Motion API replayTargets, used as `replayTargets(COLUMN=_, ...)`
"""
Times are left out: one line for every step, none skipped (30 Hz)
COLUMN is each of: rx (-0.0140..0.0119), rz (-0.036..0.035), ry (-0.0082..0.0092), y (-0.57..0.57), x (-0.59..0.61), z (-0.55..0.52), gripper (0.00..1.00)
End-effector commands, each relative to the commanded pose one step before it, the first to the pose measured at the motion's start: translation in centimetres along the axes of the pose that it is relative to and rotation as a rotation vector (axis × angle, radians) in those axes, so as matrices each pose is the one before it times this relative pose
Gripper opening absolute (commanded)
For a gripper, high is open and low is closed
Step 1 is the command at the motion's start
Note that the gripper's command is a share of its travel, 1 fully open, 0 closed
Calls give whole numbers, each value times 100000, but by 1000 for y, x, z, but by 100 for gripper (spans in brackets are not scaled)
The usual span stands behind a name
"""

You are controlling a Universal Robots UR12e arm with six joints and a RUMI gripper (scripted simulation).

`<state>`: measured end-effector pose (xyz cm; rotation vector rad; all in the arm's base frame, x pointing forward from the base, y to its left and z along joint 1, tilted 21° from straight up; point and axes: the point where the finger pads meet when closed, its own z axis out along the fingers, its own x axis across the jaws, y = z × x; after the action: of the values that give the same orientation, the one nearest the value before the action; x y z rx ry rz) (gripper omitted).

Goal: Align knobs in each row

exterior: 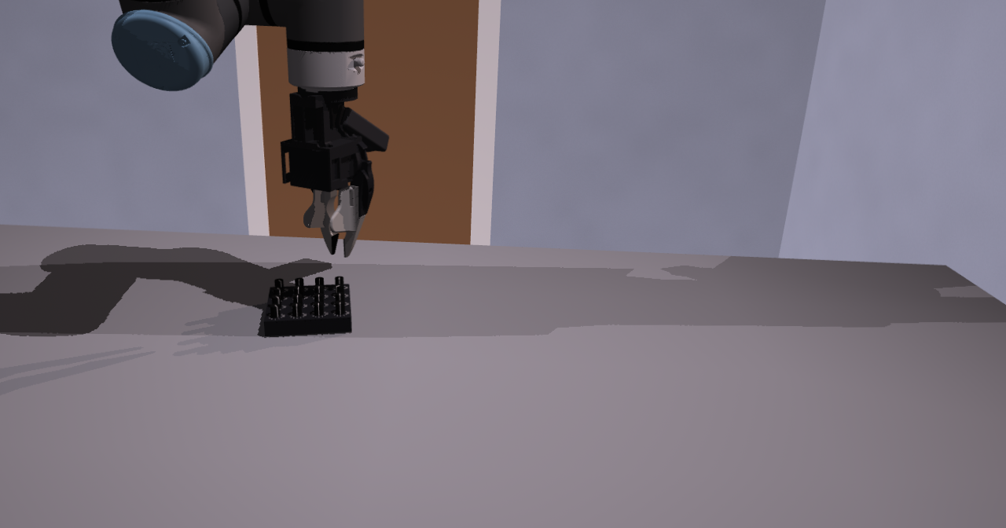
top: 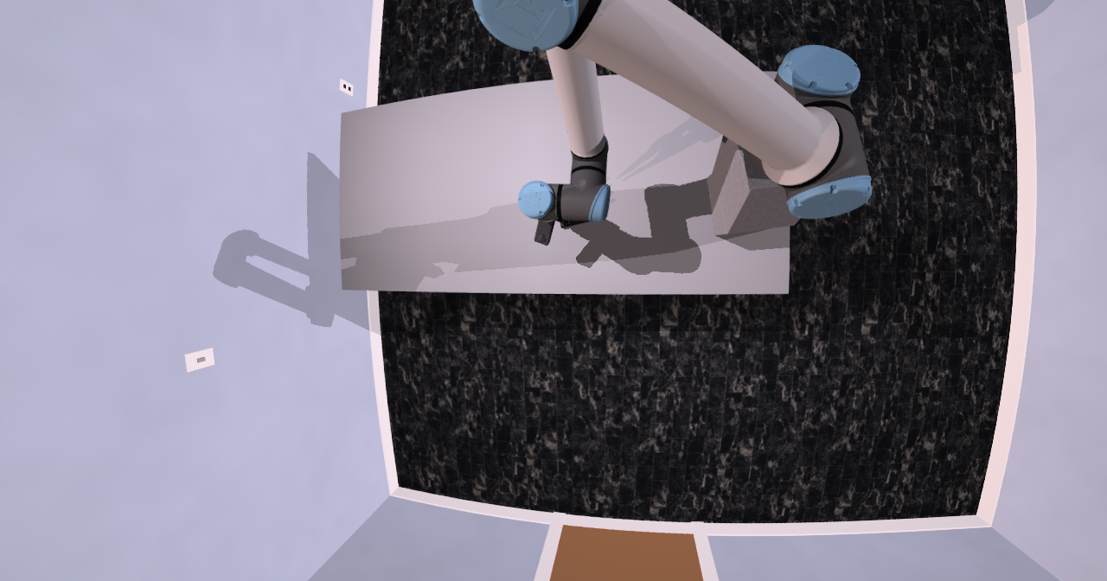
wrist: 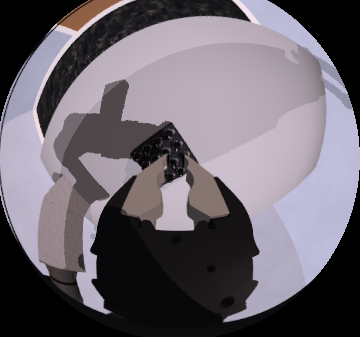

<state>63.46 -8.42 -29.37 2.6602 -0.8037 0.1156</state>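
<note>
Black knob box (exterior: 307, 325) (wrist: 156, 146) sits on the table (top: 449, 151) (exterior: 492, 412) (wrist: 240, 92); above it, the pincer (exterior: 339, 254) (wrist: 175, 155) is released, tips narrowly apart

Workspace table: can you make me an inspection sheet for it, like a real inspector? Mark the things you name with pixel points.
surface: pale table (top: 449, 143) (exterior: 492, 419) (wrist: 230, 97), with dark arm shadows across it
job's things: black knob box (exterior: 307, 325) (wrist: 165, 148) on the table, knobs standing up in rows; too small to tell which marks they point at
clutter: nothing seen
gripper: gripper (exterior: 339, 254) (wrist: 175, 155) above the box, fingertips a little apart, nothing between them
cables: nothing seen
surroundings: dark patterned floor (top: 657, 399) (wrist: 150, 14), bluish walls (top: 155, 136) (exterior: 633, 103), brown door (top: 625, 556) (exterior: 422, 117) (wrist: 97, 7)
</note>
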Motion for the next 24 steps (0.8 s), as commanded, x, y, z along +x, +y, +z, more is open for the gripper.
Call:
replayTargets(rx=-335, rz=15637, ry=-56, y=8, x=-78, z=-318, gripper=11)
replayTargets(rx=3, rz=2104, ry=6, y=9, x=18, z=-18, gripper=11)
replayTargets(rx=1, rz=2103, ry=2, y=11, x=15, z=-17, gripper=11)
replayTargets(rx=-1, rz=2105, ry=-1, y=13, x=12, z=-16, gripper=11)
replayTargets(rx=-2, rz=2105, ry=-4, y=15, x=10, z=-16, gripper=11)
replayTargets(rx=-4, rz=2106, ry=-5, y=16, x=9, z=-15, gripper=11)
replayTargets(rx=0, rz=0, ry=0, y=0, x=0, z=0, gripper=11)
replayTargets(rx=0, rz=0, ry=0, y=0, x=0, z=0, gripper=11)
replayTargets(rx=6, rz=3998, ry=9, y=15, x=45, z=-19, gripper=11)
replayTargets(rx=-18, rz=3887, ry=-24, y=51, x=-5, z=-39, gripper=11)
replayTargets(rx=-3, rz=1760, ry=-4, y=17, x=10, z=-14, gripper=11)
replayTargets(rx=-3, rz=1917, ry=-4, y=20, x=11, z=-16, gripper=11)
replayTargets(rx=-1, rz=2036, ry=-1, y=19, x=14, z=-19, gripper=11)
replayTargets(rx=3, rz=2083, ry=3, y=17, x=18, z=-19, gripper=11)
replayTargets(rx=6, rz=2100, ry=6, y=14, x=22, z=-20, gripper=11)
replayTargets(rx=8, rz=2103, ry=8, y=12, x=24, z=-19, gripper=11)
replayTargets(rx=8, rz=2103, ry=8, y=11, x=24, z=-19, gripper=11)
replayTargets(rx=7, rz=2103, ry=7, y=12, x=23, z=-18, gripper=11)
replayTargets(rx=5, rz=2104, ry=4, y=14, x=22, z=-17, gripper=11)
replayTargets(rx=2, rz=2104, ry=2, y=17, x=20, z=-17, gripper=11)
replayTargets(rx=-1, rz=2105, ry=-1, y=20, x=18, z=-16, gripper=11)
replayTargets(rx=-4, rz=2105, ry=-3, y=22, x=16, z=-16, gripper=11)
replayTargets(rx=-5, rz=2106, ry=-4, y=24, x=16, z=-16, gripper=11)
replayTargets(rx=0, rz=0, ry=0, y=0, x=0, z=0, gripper=11)
